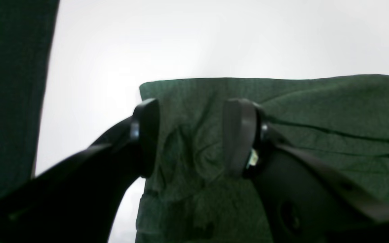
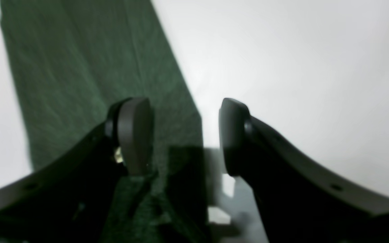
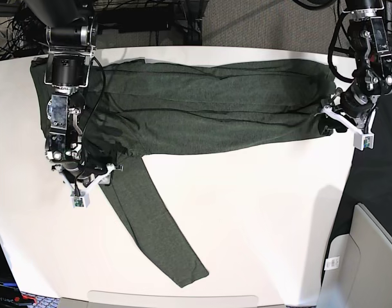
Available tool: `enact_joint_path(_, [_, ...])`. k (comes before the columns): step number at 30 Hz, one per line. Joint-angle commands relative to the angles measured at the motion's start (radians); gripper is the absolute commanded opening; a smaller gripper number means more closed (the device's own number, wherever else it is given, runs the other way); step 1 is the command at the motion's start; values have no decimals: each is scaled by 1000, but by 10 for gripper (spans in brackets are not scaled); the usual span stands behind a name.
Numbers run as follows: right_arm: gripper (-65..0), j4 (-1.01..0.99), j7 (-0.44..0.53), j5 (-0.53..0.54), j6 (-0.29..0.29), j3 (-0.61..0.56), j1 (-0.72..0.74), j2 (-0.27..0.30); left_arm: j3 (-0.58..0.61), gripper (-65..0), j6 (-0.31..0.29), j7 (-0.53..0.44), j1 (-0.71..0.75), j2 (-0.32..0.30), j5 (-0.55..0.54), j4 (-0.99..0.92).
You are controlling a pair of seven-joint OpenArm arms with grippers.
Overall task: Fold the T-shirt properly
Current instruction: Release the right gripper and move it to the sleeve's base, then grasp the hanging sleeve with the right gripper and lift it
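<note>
Both grippers — left gripper (image 1: pixel 190 136), right gripper (image 2: pixel 186 135) — sit wide, holding nothing over the T-shirt (image 3: pixel 202 106); I reckon that loose sleeve (image 3: pixel 160 224) needs grabbing next.

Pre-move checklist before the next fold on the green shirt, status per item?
1. Left gripper open: ok, fingers spread over the T-shirt hem end, no fabric pinched.
2. Right gripper open: ok, gap clear, nothing held.
3. Shirt body folded into a long band across the white table: ok, some wrinkles near the left gripper.
4. Sleeve tucked in: not ok, it trails out diagonally toward the table's front edge.
5. Shirt fully on the table: cannot tell, the end by the right arm lies close to the table's edge.
</note>
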Motion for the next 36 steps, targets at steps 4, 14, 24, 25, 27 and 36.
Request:
enact_joint_path(4, [-310,-4,34,3,1,-22,29,9,-8,-356,-4,-23,-12,-8,-9,17])
enact_joint_path(14, [-582,-10,-52,11,1,-14,20,-23,-6,-356,-4,-21,-33,-6,-9,17])
enact_joint_path(24, [-645,225,-94,147,7,-12,-92,-3,-8,-357,-4,-23,-33,-6,-9,17])
enact_joint_path(25, [-645,250,-106,176,7,-12,-106,12,-8,-357,-4,-25,-33,-6,-9,17])
enact_joint_path(27, [-645,312,-123,255,7,-12,-146,35,-9,-357,-4,-25,-33,-6,-9,17])
enact_joint_path(36, [-645,572,-169,552,10,107,-378,103,-9,-357,-4,-25,-30,-6,-9,17])
